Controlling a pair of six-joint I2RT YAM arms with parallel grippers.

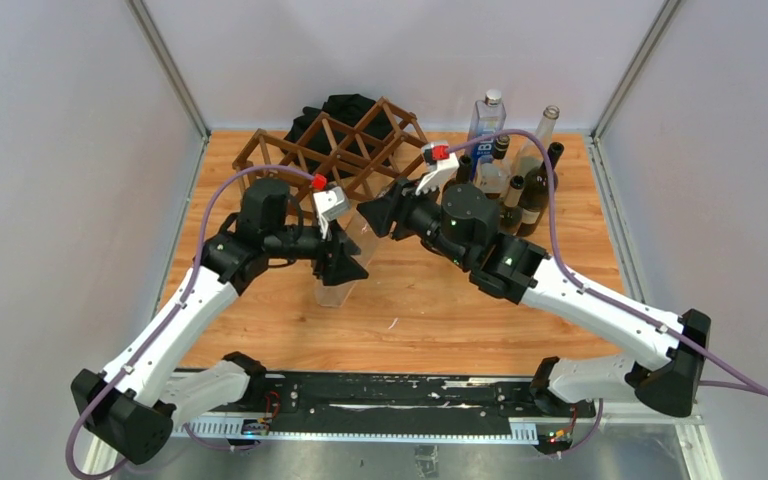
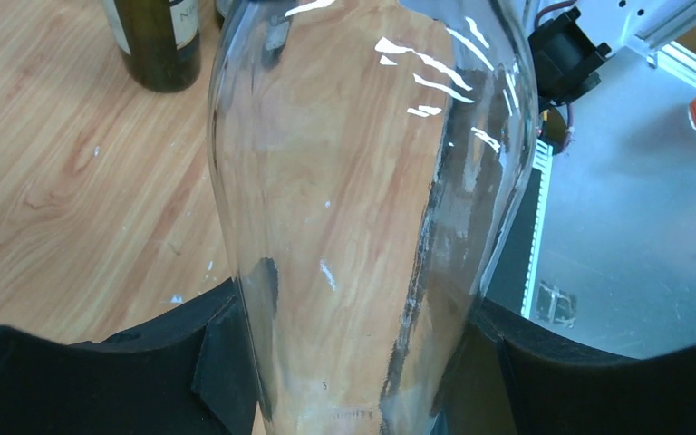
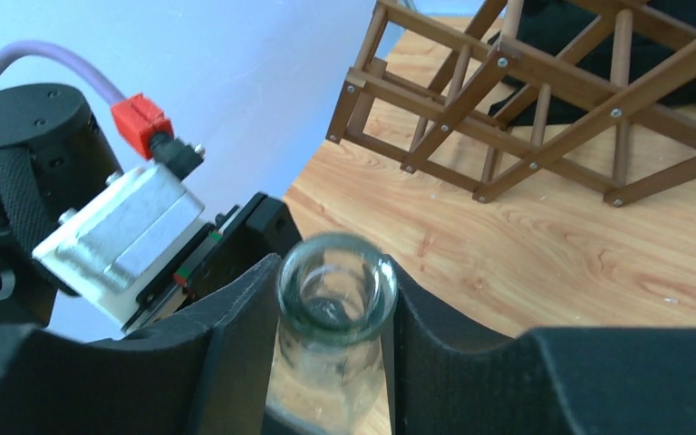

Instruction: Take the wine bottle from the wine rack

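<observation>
A clear glass wine bottle (image 1: 343, 268) is off the rack, over the wooden table in front of it. My left gripper (image 1: 346, 262) is shut on its body; in the left wrist view the bottle (image 2: 362, 199) fills the gap between the black fingers (image 2: 217, 362). My right gripper (image 1: 376, 216) is shut on its neck just under the open mouth (image 3: 335, 288). The dark brown lattice wine rack (image 1: 335, 150) stands at the back of the table, behind both grippers, and shows empty cells in the right wrist view (image 3: 553, 100).
A black cloth heap (image 1: 345, 108) lies behind the rack. Several upright bottles (image 1: 510, 170), clear and dark, stand at the back right. A dark labelled bottle (image 2: 159, 41) shows beyond the held one. Grey walls enclose the table on three sides.
</observation>
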